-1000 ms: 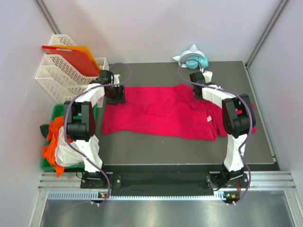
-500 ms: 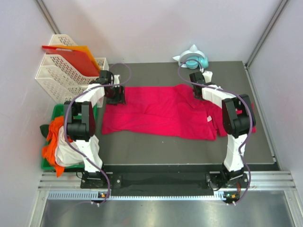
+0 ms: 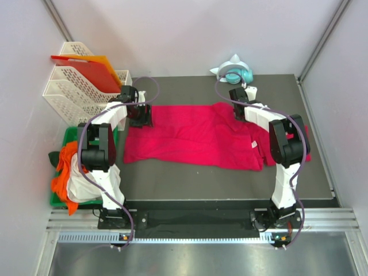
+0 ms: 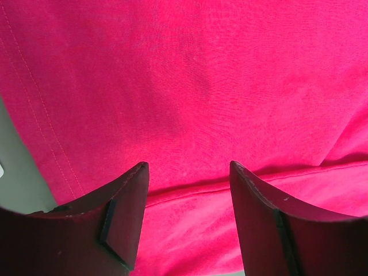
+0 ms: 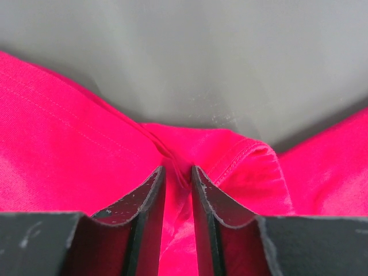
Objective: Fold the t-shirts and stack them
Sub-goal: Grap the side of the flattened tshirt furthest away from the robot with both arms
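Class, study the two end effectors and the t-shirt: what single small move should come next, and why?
Probably open the right end effector wider and lift it clear. The t-shirt lies spread on the table, the left end effector hovers open over it, and only a thin ridge of cloth sits between the right one's narrow jaws.

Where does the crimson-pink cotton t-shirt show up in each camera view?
Top external: crimson-pink cotton t-shirt spread across the middle of the grey tabletop.
Left wrist: fills nearly the whole picture, under the open left hand.
Right wrist: lower half, a fold between the right hand's narrowly parted fingers.
Shared landmark: the grey tabletop, bordering the shirt in all three.
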Robot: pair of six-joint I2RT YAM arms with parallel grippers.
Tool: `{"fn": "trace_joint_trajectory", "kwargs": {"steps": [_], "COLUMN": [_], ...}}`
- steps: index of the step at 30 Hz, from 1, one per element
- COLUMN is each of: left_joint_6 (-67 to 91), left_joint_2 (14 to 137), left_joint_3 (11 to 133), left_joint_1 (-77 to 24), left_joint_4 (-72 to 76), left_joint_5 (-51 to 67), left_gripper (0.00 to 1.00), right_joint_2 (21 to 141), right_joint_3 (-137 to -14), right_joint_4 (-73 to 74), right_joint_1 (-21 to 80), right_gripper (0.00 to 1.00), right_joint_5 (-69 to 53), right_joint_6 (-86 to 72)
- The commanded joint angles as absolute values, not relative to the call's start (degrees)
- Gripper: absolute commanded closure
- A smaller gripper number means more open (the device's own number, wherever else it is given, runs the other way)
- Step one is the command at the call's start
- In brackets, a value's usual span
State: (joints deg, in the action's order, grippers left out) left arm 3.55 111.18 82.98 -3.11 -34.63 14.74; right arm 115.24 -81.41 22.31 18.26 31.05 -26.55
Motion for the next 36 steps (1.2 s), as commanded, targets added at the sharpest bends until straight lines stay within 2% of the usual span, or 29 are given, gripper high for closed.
{"fn": "trace_joint_trajectory", "kwargs": {"steps": [1,28,31,32,33,36], "left_joint_6": [4.0,3.9,3.9,3.9,3.9,3.9], "left_joint_2": [111.4,110.8,110.8,110.9,110.9,110.7], "left_joint_3": [83.1,82.3,82.3,82.3,82.2,82.3], "left_joint_1": [-3.3,-3.3,-3.3,-3.3,-3.3,-3.3], "left_joint_4": [-32.9,-32.6,-32.5,-32.6,-32.6,-32.6], "left_joint_5": [15.9,15.7,15.7,15.7,15.7,15.7], "left_gripper": [0.37,0.37,0.37,0.37,0.37,0.37], "right_joint_2": [112.1,111.8,112.1,112.0,112.1,112.3], "right_joint_3": [-83.3,-82.6,-82.5,-82.4,-82.5,-83.0], "right_joint_4": [21.6,21.4,21.2,21.0,20.8,21.2], "right_joint_1": [19.1,19.4,19.4,19.4,19.4,19.4], "right_gripper": [0.74,0.75,0.8,0.9,0.94,0.96], "right_joint_5": [32.9,33.0,32.9,32.6,32.5,32.3], "right_joint_6": [-26.0,-26.4,-26.3,-26.1,-26.1,-26.1]}}
